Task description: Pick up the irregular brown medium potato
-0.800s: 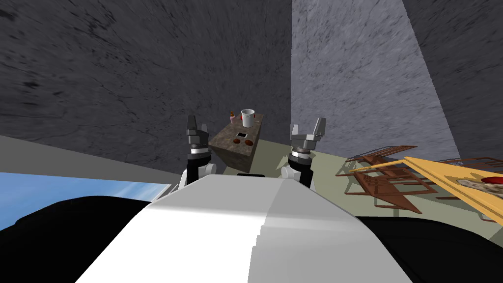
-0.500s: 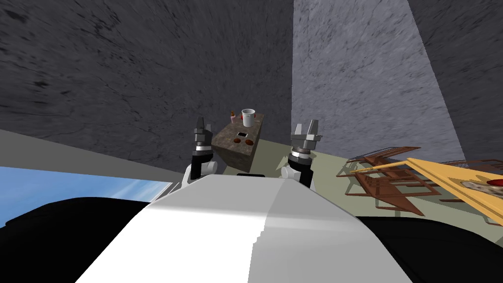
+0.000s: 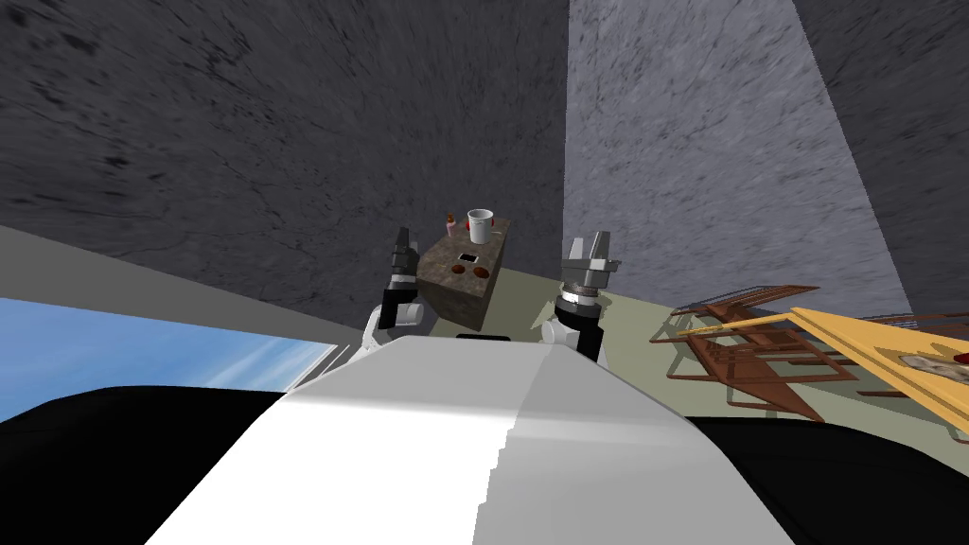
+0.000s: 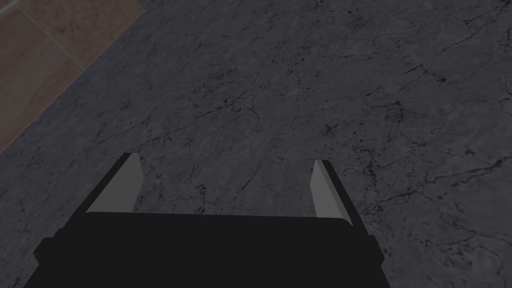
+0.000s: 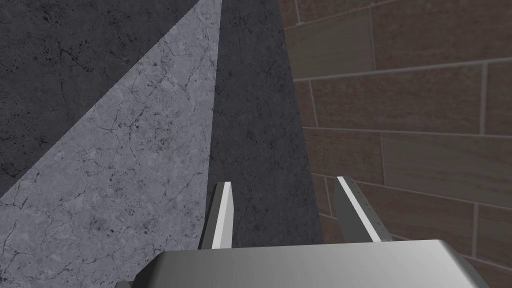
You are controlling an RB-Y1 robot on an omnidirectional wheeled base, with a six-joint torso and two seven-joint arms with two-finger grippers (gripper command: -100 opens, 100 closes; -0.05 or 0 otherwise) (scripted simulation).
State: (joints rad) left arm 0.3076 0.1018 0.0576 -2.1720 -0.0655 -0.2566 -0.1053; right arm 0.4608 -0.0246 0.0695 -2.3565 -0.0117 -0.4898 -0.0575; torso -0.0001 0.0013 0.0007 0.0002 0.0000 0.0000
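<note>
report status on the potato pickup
Left gripper open, empty, near the small table. Right gripper open, empty. Two brown lumps on the table, ungrasped; can't tell which is the potato. White mug behind them, no obstacle.

— What sits on the small table [image 3: 437, 267]?
— At its far end a mug [image 3: 480, 225], with a small item [image 3: 450, 225] just left of it. Nearer lies a flat rectangular thing [image 3: 467, 257]. Nearest, the left potato [image 3: 458, 270] and the right potato [image 3: 481, 272] lie side by side.
— And farther right?
— Chairs [image 3: 748, 345], well apart from it, with a long table [image 3: 852, 333] on their right.
</note>
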